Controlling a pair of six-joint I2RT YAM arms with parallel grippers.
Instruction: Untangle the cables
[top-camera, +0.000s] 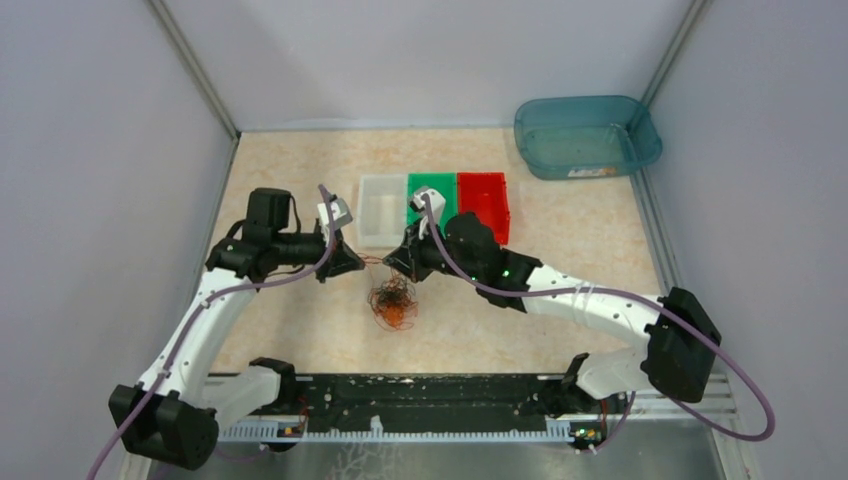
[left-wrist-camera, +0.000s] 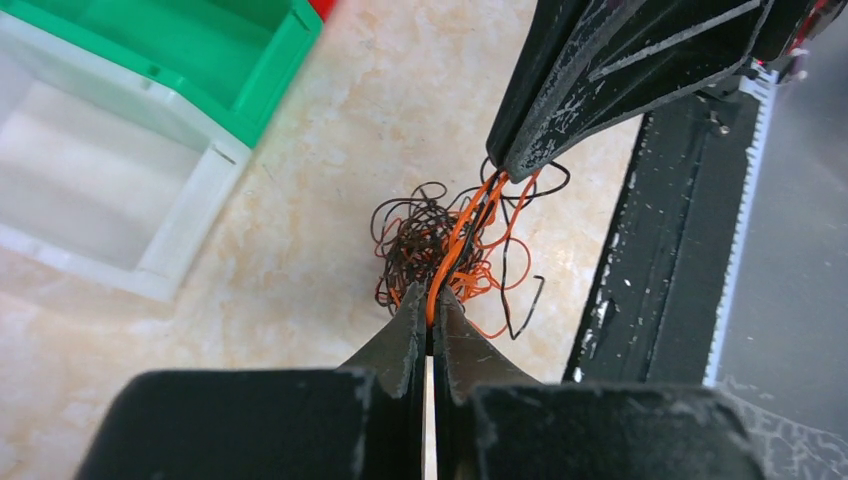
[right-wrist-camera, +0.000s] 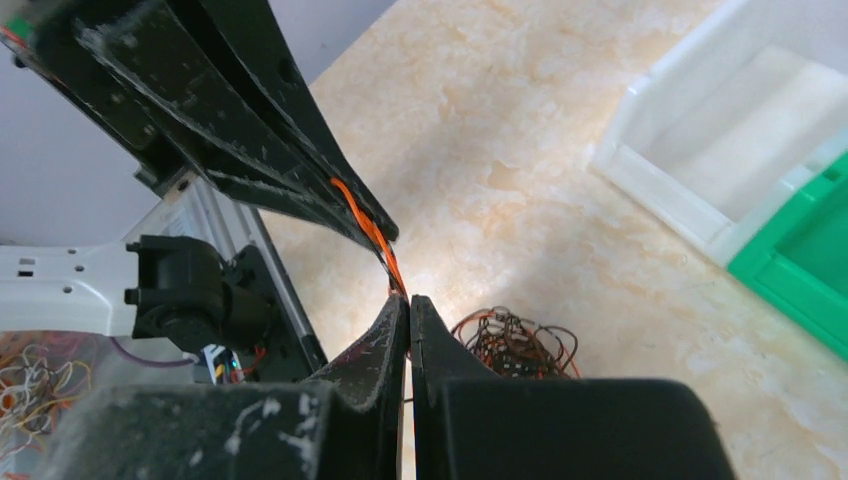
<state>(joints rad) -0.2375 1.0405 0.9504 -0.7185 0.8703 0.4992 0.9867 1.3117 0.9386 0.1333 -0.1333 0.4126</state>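
Observation:
The cables form a tangled ball of thin orange and dark wires on the beige table, between and slightly in front of both grippers. My left gripper is shut on orange strands; in the left wrist view the strands run from its tips up to the right gripper's tips. My right gripper is shut on the same strands; in the right wrist view its tips pinch orange wire that leads to the left gripper. The ball hangs or rests just below.
A white bin, a green bin and a red bin stand in a row behind the grippers. A teal tub sits at the back right. A black rail runs along the near edge.

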